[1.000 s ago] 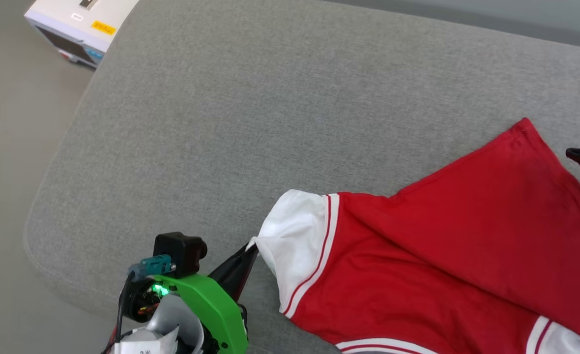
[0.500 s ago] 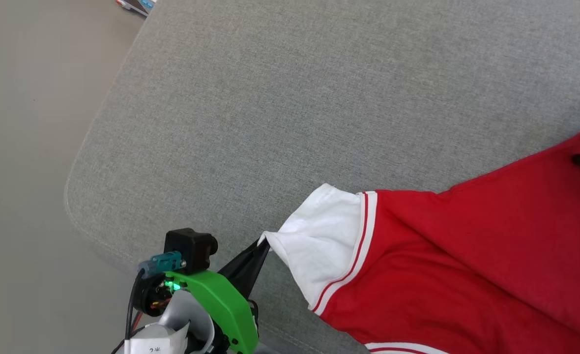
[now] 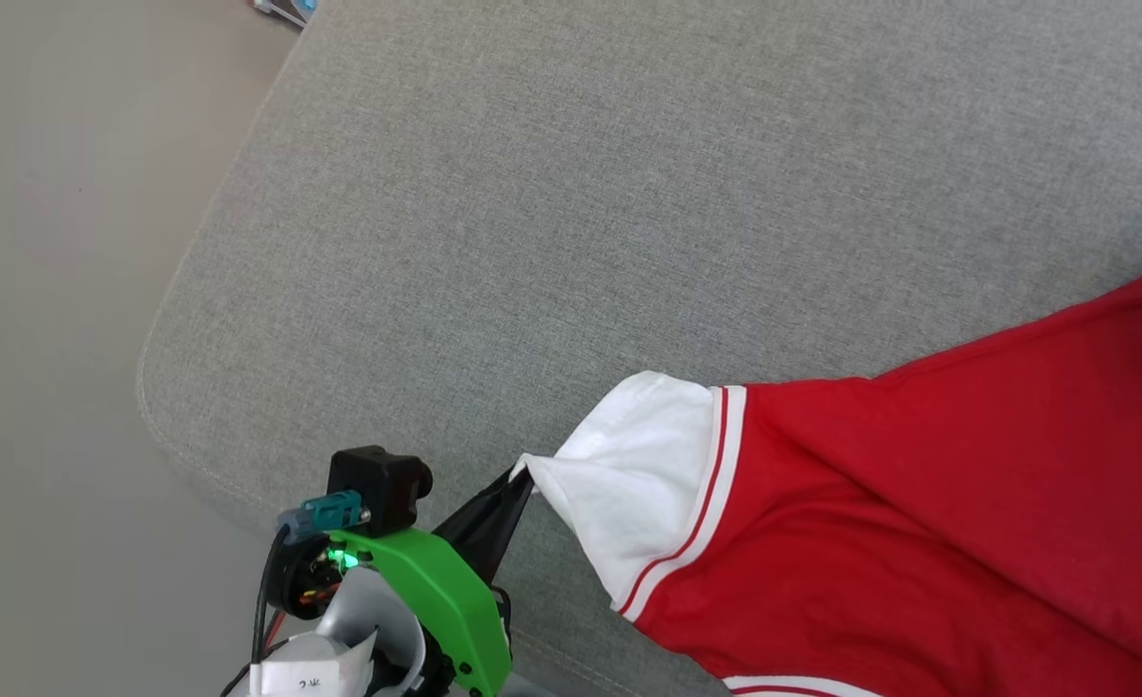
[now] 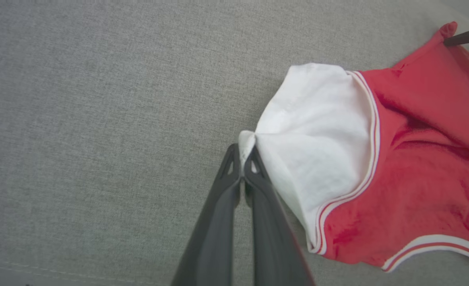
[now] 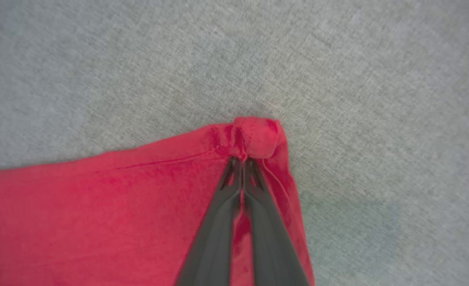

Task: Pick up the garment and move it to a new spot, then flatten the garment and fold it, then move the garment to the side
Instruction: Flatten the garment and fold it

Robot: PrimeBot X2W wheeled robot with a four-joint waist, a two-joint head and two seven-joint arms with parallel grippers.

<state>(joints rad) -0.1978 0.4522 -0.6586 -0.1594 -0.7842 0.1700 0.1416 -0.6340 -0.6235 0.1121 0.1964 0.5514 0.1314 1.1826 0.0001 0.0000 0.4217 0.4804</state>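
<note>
One garment (image 3: 919, 523) lies at the lower right of the head view, with one white sleeve (image 3: 629, 484) in plain sight. There are two claws, the left claw (image 3: 523, 476) and the right claw (image 5: 242, 161). One grey cushion (image 3: 571, 194). One cropped object (image 3: 285, 8) sits at the top edge.

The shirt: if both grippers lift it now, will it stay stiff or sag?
Probably floppy: the shirt puckers where the left gripper pinches its white sleeve. Likely light: the right gripper bunches its red corner with only a small pinch. Between the two grips it would probably sag onto the cushion.
</note>
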